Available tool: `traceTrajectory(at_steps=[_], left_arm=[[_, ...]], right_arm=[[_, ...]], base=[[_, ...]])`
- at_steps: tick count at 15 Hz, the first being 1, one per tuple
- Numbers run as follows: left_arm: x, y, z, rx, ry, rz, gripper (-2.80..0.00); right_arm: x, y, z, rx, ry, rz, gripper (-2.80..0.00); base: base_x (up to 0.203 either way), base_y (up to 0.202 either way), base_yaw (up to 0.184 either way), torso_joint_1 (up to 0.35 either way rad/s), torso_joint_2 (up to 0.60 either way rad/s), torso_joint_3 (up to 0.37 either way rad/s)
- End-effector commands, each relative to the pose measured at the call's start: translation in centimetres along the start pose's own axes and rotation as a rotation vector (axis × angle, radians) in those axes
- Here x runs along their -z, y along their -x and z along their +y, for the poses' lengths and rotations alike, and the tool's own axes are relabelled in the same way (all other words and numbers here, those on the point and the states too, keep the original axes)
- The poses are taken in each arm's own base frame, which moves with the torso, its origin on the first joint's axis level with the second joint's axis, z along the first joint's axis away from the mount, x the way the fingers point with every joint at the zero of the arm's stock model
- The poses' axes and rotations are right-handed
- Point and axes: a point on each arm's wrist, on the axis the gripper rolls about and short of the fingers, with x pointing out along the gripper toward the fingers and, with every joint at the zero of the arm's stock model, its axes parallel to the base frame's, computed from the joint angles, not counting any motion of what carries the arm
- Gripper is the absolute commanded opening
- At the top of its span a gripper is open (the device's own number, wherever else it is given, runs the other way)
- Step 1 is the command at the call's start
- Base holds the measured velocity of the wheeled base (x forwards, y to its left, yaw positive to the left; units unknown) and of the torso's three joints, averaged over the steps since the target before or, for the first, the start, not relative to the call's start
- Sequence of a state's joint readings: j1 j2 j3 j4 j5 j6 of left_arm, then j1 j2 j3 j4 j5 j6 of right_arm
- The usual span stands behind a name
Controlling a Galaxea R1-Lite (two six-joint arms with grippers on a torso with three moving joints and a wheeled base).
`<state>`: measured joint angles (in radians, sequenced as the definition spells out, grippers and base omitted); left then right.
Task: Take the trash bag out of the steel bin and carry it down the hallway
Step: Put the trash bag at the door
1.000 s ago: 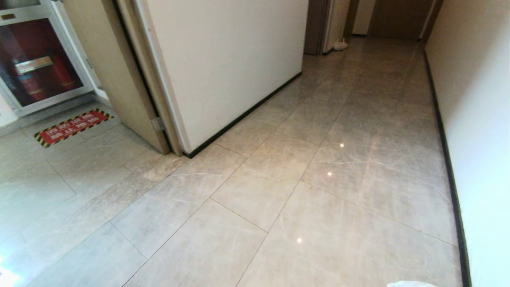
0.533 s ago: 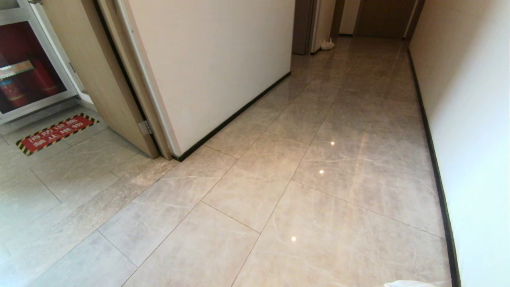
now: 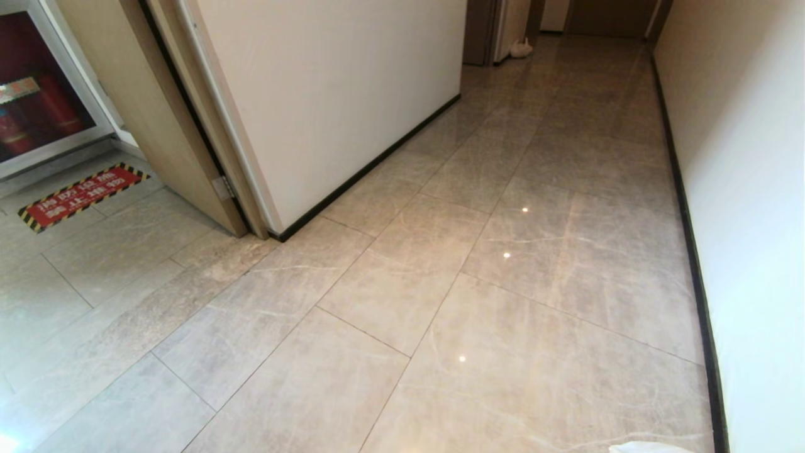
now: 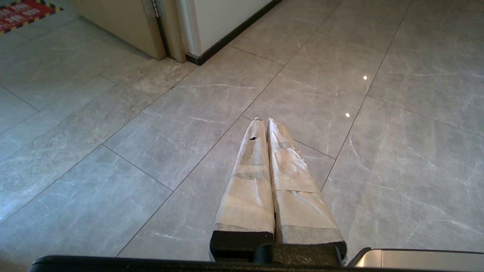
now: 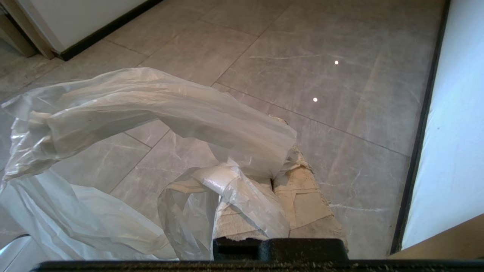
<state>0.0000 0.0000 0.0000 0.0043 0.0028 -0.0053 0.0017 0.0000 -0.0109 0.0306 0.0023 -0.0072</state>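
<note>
Right pincer (image 5: 278,166) is clamping the trash bag (image 5: 151,113) by its bunched plastic, above the hallway (image 3: 503,251) floor. Thin film may be slipping free. Left pincer (image 4: 263,122) is pressed together, empty.

Both gripper (image 4: 263,121) fingers (image 5: 302,196) wrapped in worn beige tape, black bases.

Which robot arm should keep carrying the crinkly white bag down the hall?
The right one. The right gripper is shut on the trash bag, which hangs from its fingers over the hallway tiles. The left gripper is shut and empty.
</note>
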Motion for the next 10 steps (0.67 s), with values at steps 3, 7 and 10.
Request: traceTrajectory(at_steps=[3,7,10], left_arm=[[0.0,0.0,0.0,0.0,0.001,0.0,-2.8],[0.0,0.0,0.0,0.0,0.001,0.0,-2.8],[0.0,0.0,0.0,0.0,0.001,0.0,-2.8]], right_arm=[[0.0,-0.01,0.0,-0.001,0.0,0.002,-2.8],[0.0,-0.01,0.0,-0.001,0.0,0.002,-2.8],[0.0,-0.01,0.0,-0.001,0.0,0.002,-2.8]], base=[[0.0,0.0,0.0,0.003,0.0,-0.194],[0.0,0.0,0.0,0.004,0.0,-0.2],[0.0,0.0,0.0,0.002,0.0,-0.199]])
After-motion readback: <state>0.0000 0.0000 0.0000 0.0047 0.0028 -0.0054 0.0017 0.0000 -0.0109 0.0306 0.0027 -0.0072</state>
